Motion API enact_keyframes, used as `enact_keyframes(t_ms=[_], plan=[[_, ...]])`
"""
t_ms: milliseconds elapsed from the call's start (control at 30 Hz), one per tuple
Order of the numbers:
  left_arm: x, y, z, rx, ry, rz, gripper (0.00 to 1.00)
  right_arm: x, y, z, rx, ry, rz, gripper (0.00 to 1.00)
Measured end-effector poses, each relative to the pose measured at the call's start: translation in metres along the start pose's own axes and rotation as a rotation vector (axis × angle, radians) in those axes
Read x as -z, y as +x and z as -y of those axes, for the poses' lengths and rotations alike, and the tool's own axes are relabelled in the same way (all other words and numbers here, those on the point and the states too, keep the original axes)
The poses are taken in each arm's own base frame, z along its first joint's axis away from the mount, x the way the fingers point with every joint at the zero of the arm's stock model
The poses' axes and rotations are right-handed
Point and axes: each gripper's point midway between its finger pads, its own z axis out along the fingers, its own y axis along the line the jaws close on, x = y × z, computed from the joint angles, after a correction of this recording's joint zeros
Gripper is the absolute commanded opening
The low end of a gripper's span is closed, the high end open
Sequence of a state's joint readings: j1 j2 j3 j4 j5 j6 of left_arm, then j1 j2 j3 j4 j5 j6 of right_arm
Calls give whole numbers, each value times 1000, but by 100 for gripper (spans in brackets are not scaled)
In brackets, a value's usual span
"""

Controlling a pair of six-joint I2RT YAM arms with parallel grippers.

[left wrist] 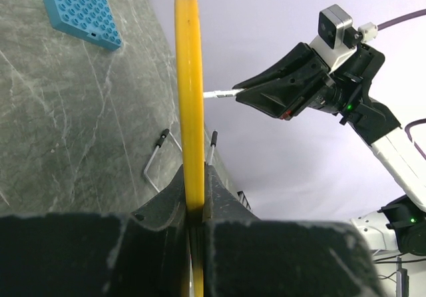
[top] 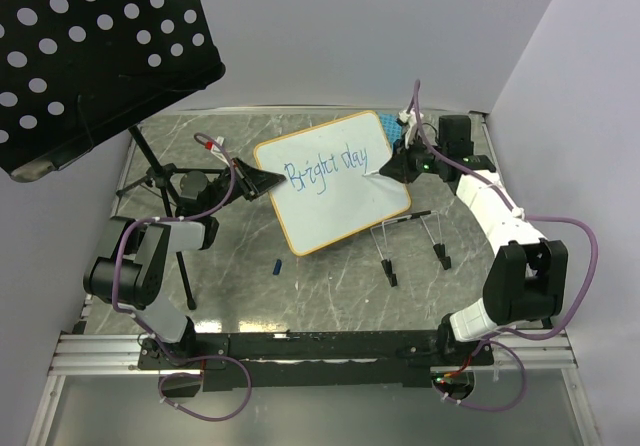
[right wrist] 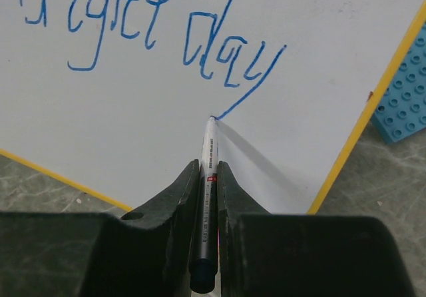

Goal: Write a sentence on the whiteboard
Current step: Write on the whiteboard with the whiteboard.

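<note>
The whiteboard is held tilted over the table, its yellow-orange rim edge-on in the left wrist view. My left gripper is shut on the board's left rim. Blue handwriting, the sentence, reads "Bright day" in one line. At the board's right side my right gripper is shut on a white and grey marker. The marker's tip touches the whiteboard at the end of the y's tail.
A black perforated music stand on a tripod overhangs the back left. A wire easel with black feet stands just in front of the board. A blue studded plate lies behind the board. A small blue cap lies mid-table.
</note>
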State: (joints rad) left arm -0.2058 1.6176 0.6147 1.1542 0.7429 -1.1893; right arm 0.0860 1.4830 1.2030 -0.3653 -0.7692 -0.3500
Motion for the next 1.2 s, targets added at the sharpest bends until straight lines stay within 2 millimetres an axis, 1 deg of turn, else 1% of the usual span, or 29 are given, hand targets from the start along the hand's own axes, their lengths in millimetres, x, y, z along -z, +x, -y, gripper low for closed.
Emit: enact_keyframes(t_ms=[167, 267, 333, 467, 633, 767, 1000, 1200], plan=[[0, -1, -1, 2, -3, 4, 1, -3, -7, -11, -18, -36, 12, 0], [0, -1, 0, -3, 3, 3, 1, -1, -21, -14, -19, -46, 39, 0], [0, -1, 1, -4, 5, 2, 1, 2, -33, -13, -12, -43, 65, 0], [0, 0, 1, -3, 5, 0, 1, 8, -45, -4, -23, -18, 101, 0], [0, 0, 1, 0, 5, 1, 1, 17, -45, 17, -53, 49, 117, 0], [0, 0, 1, 0, 6, 0, 1, 22, -46, 29, -62, 91, 127, 0], [0, 0, 1, 1, 7, -3, 1, 22, -50, 38, -60, 120, 134, 0], [0, 1, 1, 1, 7, -4, 1, 17, -48, 45, -67, 126, 127, 0]])
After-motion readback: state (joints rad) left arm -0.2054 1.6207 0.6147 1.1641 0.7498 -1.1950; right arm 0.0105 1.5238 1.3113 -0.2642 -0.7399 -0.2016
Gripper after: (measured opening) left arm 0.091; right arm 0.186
